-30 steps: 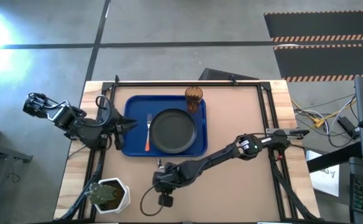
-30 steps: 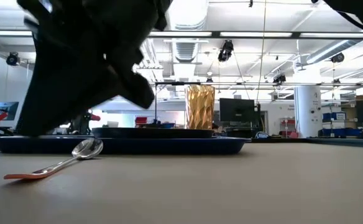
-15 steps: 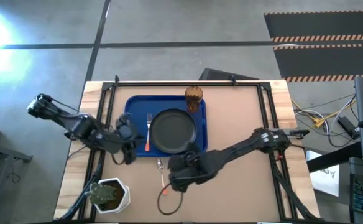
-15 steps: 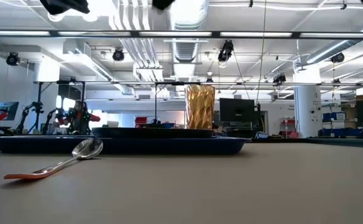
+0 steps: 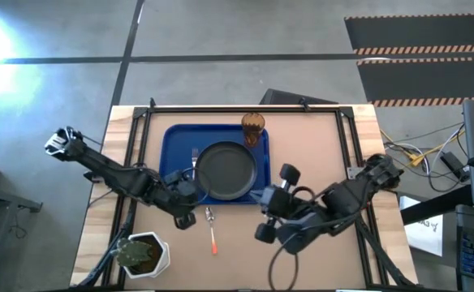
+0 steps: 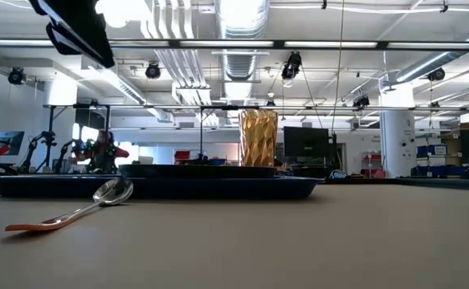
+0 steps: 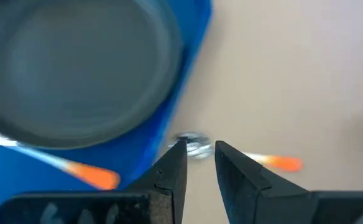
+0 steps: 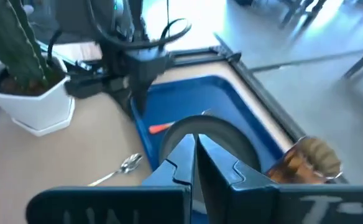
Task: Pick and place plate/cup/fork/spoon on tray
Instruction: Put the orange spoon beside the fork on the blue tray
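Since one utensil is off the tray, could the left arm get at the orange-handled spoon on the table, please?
Probably yes: the left gripper hangs, fingers slightly apart, right by the spoon, which lies alone on bare table just off the blue tray.

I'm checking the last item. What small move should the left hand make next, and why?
Probably lower the left hand over the spoon and close. The spoon lies on the table just off the tray, its bowl right ahead of the slightly open fingers, while plate, cup and fork already sit on it.

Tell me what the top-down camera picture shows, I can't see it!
A blue tray holds a dark plate, an amber cup and a fork. The spoon lies on the table, with the left gripper beside it.
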Robot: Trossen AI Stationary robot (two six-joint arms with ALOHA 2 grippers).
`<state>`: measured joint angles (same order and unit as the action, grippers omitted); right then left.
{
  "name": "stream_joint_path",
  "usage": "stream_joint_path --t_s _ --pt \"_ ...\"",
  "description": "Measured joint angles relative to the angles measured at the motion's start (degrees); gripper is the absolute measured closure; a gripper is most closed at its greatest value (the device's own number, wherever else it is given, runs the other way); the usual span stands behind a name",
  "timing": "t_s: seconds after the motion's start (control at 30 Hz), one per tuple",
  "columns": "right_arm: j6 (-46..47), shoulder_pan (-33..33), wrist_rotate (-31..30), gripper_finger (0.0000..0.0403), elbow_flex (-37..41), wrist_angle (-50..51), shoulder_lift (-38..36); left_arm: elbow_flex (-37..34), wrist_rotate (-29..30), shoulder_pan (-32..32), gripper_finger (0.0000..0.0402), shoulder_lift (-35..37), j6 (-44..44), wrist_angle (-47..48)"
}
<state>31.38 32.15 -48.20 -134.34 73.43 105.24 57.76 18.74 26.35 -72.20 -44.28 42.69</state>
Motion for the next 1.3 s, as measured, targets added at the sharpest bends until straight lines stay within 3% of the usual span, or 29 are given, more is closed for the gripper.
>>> stream_joint_path --t_s 0.2,0.33,0.6,0.87,1.0,1.3 --pt "-8.5 0.2 -0.3 0.0394 0.0 0.3 -1.0 -0.1 -7.0 0.0 0.0336 -3.8 -5.9 -7.8" --pt "-12.8 0.2 -0.3 0.0394 0.0 1.3 -1.0 -0.1 -9.8 0.0 0.0336 -6.6 -10.3 -8.2" --pt "-13.0 0.2 -0.9 0.0394 0.0 8.0 -1.0 0.0 -13.0 0.0 0.0334 -10.9 -17.1 -8.7" --pt "-13.0 0.2 -2.6 0.0394 0.0 12.2 -1.8 0.0 -15.7 0.2 0.0263 -13.7 -20.6 -11.1" --pt "-13.0 0.2 -2.9 0.0394 0.0 12.2 -3.1 0.0 -20.4 0.2 0.0231 -15.6 -21.7 -11.1" --pt "-14.5 0.2 -2.9 0.0394 0.0 12.1 -3.8 0.0 -21.4 -0.2 0.0224 -19.8 -38.0 -11.8"
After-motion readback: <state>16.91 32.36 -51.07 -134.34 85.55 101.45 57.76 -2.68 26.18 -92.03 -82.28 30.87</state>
